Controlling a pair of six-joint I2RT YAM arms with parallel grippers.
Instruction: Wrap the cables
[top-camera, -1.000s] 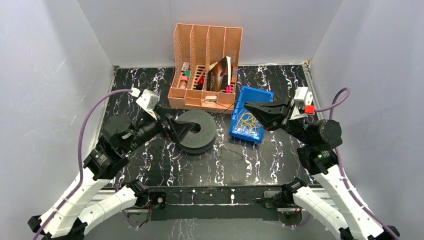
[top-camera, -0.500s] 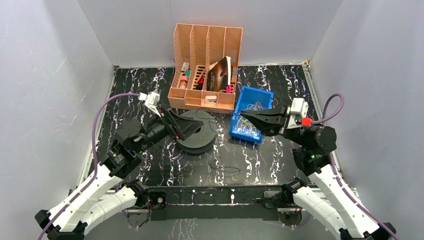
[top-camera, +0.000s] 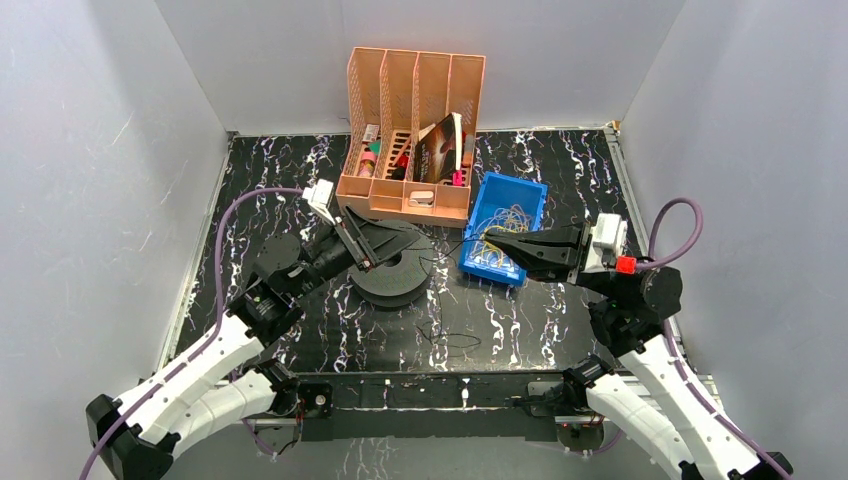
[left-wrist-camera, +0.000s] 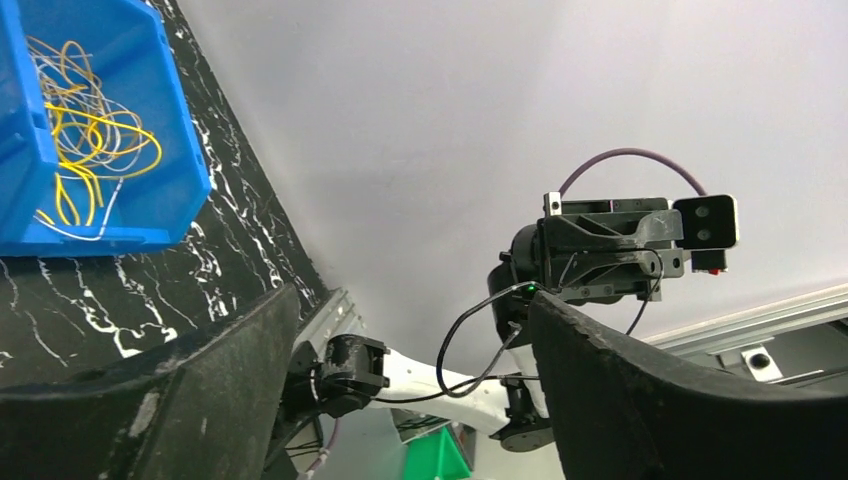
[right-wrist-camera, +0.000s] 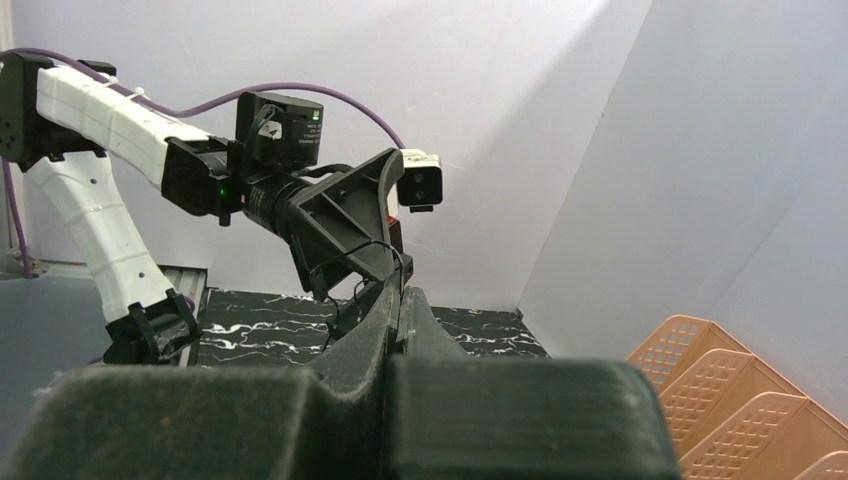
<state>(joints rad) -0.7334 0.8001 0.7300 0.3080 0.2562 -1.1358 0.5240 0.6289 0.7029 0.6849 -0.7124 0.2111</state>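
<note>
Left gripper (top-camera: 378, 243) jaws wide apart, thin black cable across them, above grey spool (top-camera: 400, 280); right gripper (top-camera: 492, 241) clamped on thin black cable (top-camera: 452, 243), over blue bin (top-camera: 530, 188).

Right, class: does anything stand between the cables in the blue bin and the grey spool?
Only the wall of the blue bin, by these views. The cables lie inside it, with table between it and the spool. The open left gripper sits over the spool; the shut right gripper reaches over the bin's left side.
</note>
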